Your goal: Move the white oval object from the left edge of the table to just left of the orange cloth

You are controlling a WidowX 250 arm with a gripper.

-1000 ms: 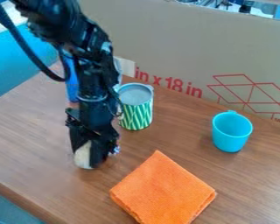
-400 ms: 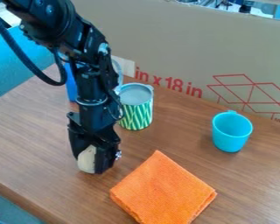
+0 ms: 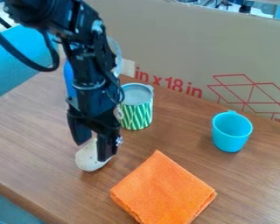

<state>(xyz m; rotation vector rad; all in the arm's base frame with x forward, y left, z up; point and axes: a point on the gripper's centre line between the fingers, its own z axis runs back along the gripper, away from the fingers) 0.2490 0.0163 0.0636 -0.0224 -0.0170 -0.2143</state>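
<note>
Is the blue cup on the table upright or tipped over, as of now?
Upright: the blue cup stands on its base on the table, its round rim facing up.

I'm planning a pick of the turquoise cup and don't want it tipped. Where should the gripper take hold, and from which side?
Probably the rim of the turquoise cup on the side away from the cardboard, from above, one finger inside. It stands upright with its mouth open upward; its small handle faces the cardboard, so looks harder to reach.
</note>
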